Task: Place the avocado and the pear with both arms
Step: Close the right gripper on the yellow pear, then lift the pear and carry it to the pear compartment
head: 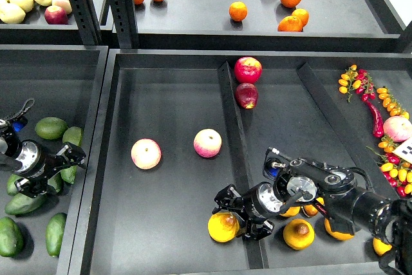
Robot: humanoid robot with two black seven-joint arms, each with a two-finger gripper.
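Observation:
The pear (222, 227), yellow-orange with a brownish patch, lies at the front of the middle tray's left compartment, against the divider (233, 133). My right gripper (241, 214) is open. Its fingers stand spread at the pear's right side, touching or nearly touching it. My left gripper (59, 170) is open over the left tray, its fingers spread around a green avocado (68, 174) that they partly hide. I cannot tell whether this is the very dark one.
Several more green avocados (50, 127) lie in the left tray. Two pink-yellow apples (146, 153) sit in the middle compartment and two red fruits (247, 69) by the divider. Other yellow-orange fruits (299, 234) lie under my right arm. Oranges (237, 11) sit on the back shelf.

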